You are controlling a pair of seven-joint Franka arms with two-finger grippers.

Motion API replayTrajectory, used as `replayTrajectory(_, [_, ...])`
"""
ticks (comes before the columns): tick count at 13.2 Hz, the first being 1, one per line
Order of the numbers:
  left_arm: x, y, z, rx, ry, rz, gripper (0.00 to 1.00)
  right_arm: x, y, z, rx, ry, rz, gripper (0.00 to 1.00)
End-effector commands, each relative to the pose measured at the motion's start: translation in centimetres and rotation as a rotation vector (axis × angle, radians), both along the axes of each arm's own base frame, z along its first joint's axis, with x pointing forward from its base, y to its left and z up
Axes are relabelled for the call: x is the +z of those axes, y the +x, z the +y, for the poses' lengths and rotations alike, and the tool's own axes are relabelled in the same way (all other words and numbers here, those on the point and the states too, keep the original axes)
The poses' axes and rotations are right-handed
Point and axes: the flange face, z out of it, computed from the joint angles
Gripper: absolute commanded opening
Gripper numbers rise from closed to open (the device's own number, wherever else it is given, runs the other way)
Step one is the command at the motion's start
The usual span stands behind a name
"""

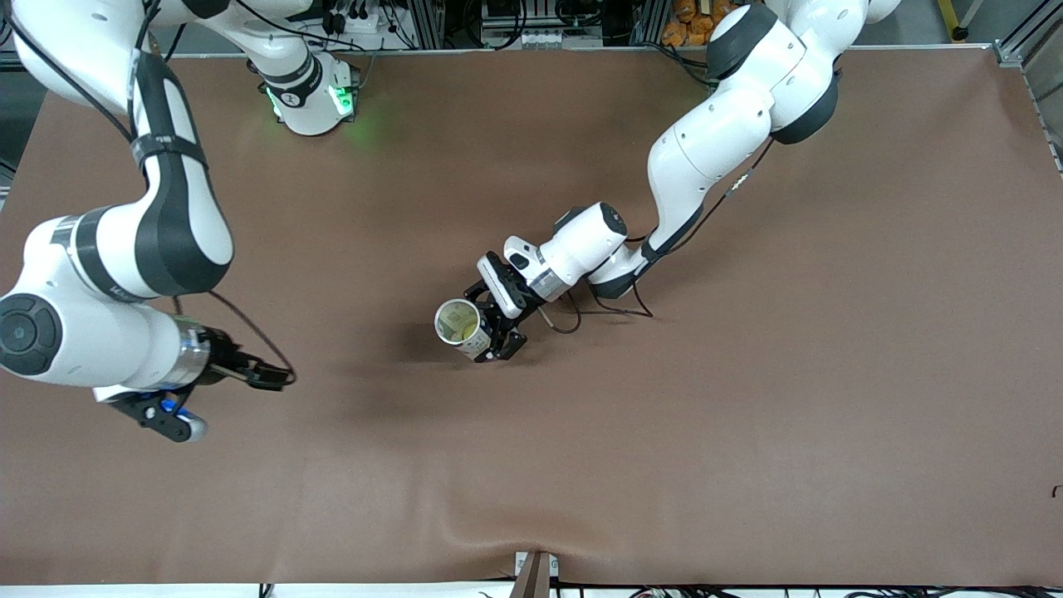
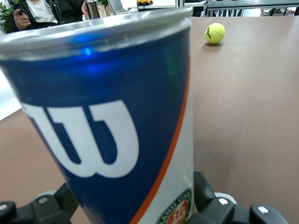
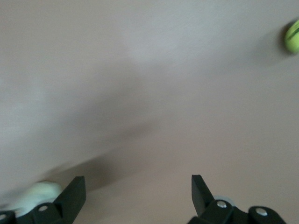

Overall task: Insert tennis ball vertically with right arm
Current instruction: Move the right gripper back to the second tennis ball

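While left gripper sits open around Wilson ball can upright mid-frame for vertical insertion: right gripper spread empty, lower left; tennis ball unpicked.

The tennis ball is not showing in the front view at all; the right arm is probably covering it, but I cannot tell. In the right wrist view the ball is being cut off by the picture's edge and is looking blurred. The can is filling the left wrist view, so its bottom and one side are running out of the picture. The left gripper is sitting around the can, which is hiding part of its fingers. The can's inside is showing in the front view.
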Motion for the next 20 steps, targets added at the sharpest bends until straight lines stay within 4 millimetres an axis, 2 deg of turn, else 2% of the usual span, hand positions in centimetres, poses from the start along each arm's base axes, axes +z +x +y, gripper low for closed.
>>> replayTrajectory(1, [0.6,-0.1,-0.1,-0.003,-0.005,-0.005,1.0,-1.8,-0.1,-5.7,0.147,-0.039,0.035,1.0])
replayTrajectory(2, [0.6,-0.1,-0.1,-0.003,-0.006,-0.006,1.0,-2.6,0.0,-8.5,0.227,-0.022,0.048,1.0])
replayTrajectory(3, [0.6,0.0,0.0,-0.002,-0.005,-0.005,1.0,-3.8,0.0,-12.3,0.281,-0.018,0.059,1.0])
replayTrajectory(7, [0.6,0.1,0.1,0.0,-0.004,-0.005,1.0,-7.8,0.1,-22.3,0.453,0.006,0.03,1.0])
replayTrajectory(10, [0.6,0.1,0.1,0.0,-0.004,-0.005,1.0,-11.9,-0.2,-27.1,0.527,0.038,0.007,1.0])
replayTrajectory(13, [0.6,0.1,0.1,0.0,-0.004,-0.005,1.0,-14.4,0.5,-28.2,0.595,0.026,-0.049,1.0])
replayTrajectory(15, [0.5,0.1,0.1,0.0,-0.003,-0.005,1.0,-17.2,0.2,-31.3,0.621,0.011,-0.091,1.0])
replayTrajectory(20, [0.6,0.1,0.1,0.0,-0.004,-0.005,0.99,-18.9,-0.2,-32.0,0.643,0.022,-0.087,1.0])
